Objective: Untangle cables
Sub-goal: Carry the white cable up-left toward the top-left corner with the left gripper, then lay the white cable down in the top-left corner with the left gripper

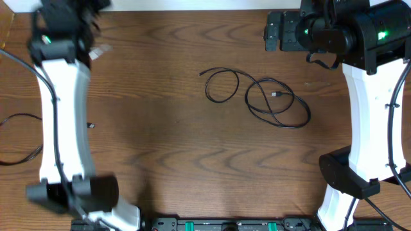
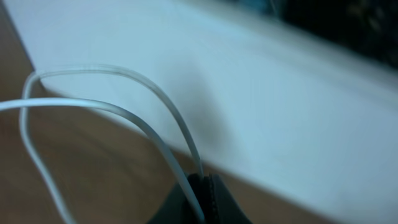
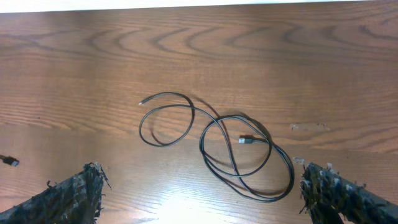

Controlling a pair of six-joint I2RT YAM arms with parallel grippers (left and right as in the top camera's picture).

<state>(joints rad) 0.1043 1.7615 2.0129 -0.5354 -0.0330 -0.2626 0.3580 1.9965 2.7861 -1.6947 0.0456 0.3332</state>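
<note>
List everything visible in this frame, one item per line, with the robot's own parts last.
black cable: one, black, lying in loose loops on the table, right of centre
white cable: one, white, pinched at the far left corner
small piece: one, black, on the table by the left arm, too small to identify
thin wires: two strands, black, left table edge, running out of frame
table: one, brown wood
left hand: shut on the white cable
right hand: open, empty, above the table
</note>
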